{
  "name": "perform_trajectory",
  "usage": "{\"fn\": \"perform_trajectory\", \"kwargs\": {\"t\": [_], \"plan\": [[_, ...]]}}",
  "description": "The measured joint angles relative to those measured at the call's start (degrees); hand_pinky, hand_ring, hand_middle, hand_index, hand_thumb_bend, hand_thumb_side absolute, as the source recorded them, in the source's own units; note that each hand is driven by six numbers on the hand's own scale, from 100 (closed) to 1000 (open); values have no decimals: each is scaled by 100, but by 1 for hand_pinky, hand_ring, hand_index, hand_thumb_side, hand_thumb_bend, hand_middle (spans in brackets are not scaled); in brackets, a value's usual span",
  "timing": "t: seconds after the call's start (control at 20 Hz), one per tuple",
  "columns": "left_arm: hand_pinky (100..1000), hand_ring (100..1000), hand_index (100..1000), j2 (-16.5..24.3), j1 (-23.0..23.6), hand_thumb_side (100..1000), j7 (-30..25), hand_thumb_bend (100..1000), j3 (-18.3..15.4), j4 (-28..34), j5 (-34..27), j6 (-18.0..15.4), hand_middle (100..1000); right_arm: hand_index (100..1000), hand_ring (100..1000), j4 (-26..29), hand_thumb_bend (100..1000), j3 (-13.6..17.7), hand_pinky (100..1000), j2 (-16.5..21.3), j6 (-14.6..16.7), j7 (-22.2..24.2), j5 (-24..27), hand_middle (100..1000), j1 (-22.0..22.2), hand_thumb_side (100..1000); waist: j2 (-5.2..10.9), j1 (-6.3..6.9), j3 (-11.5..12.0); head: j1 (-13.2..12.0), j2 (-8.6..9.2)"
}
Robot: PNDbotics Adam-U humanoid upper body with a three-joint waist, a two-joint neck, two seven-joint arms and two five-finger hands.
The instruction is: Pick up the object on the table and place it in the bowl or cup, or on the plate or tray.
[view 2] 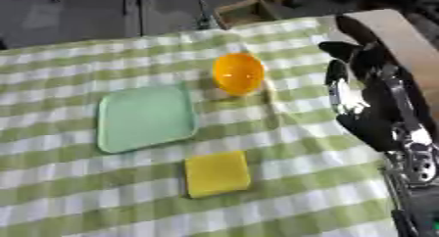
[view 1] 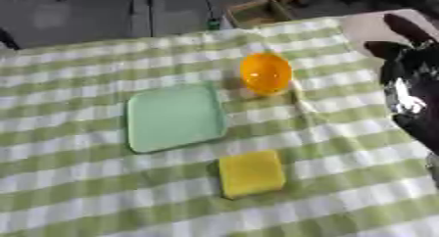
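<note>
A desk (view 1: 77, 192) covered with a green and white checked cloth fills the scene. Near the middle lies a yellow sponge (view 1: 251, 173), a flat block with square corners, a plain bright top and a slightly darker edge along its near side. It rests on the cloth, touching nothing else. Just beyond it, a little to the left, sits a pale green plate (view 1: 176, 117), square with rounded corners and a shallow raised rim. Farther back and to the right of the plate stands an orange bowl (view 1: 266, 73), glossy and round, close to the plate's far right corner.

The right robot hand (view 2: 364, 91), black with shiny silver parts, hangs above the right side of the desk, well apart from the sponge and the bowl. Its dark fingers point toward the far edge, held straight and holding nothing.
</note>
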State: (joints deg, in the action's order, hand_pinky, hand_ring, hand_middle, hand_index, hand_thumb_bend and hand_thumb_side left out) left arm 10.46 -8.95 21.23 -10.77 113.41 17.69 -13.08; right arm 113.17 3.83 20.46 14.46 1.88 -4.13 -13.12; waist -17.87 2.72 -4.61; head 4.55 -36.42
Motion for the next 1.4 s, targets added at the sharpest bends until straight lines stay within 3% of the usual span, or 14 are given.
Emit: {"fn": "perform_trajectory", "kwargs": {"t": [0.5, 0.85, 0.95, 1.0, 1.2, 1.4], "plan": [[570, 755, 848, 0, 0, 914, 0, 220, 0, 0, 0, 0, 786, 937, 687, 0, 100, 1, 783, 0, -13, -70, 25, 943, 1, 450, 0, 0, -8, 0, 0], [568, 755, 848, 0, 0, 916, 0, 220, 0, 0, 0, 0, 785, 976, 710, 0, 100, 1, 810, 0, -12, -70, 18, 919, 1, 448, 0, 0, -7, 0, 0], [568, 755, 848, 0, 0, 917, -1, 219, 0, 0, 0, -1, 785, 986, 703, 0, 100, -2, 814, 10, 5, -17, -11, 902, -3, 445, 0, 0, -6, 0, 0], [568, 755, 848, 0, 0, 916, -2, 220, 0, 0, 0, -2, 785, 995, 659, 0, 100, -5, 818, 29, 16, 32, -35, 865, -6, 427, 0, 0, -6, 0, 0], [567, 755, 849, 0, 0, 917, -11, 221, 1, 0, 0, 5, 785, 996, 663, 0, 100, -176, 843, 610, 81, 701, -389, 867, -220, 433, 0, -74, 4, 83, -1], [567, 753, 849, 1, 1, 917, -31, 221, 3, 0, 0, 18, 784, 990, 720, 0, 100, -483, 881, 1391, 149, 1617, -781, 877, -566, 516, 0, -143, 49, 167, -1]]}}
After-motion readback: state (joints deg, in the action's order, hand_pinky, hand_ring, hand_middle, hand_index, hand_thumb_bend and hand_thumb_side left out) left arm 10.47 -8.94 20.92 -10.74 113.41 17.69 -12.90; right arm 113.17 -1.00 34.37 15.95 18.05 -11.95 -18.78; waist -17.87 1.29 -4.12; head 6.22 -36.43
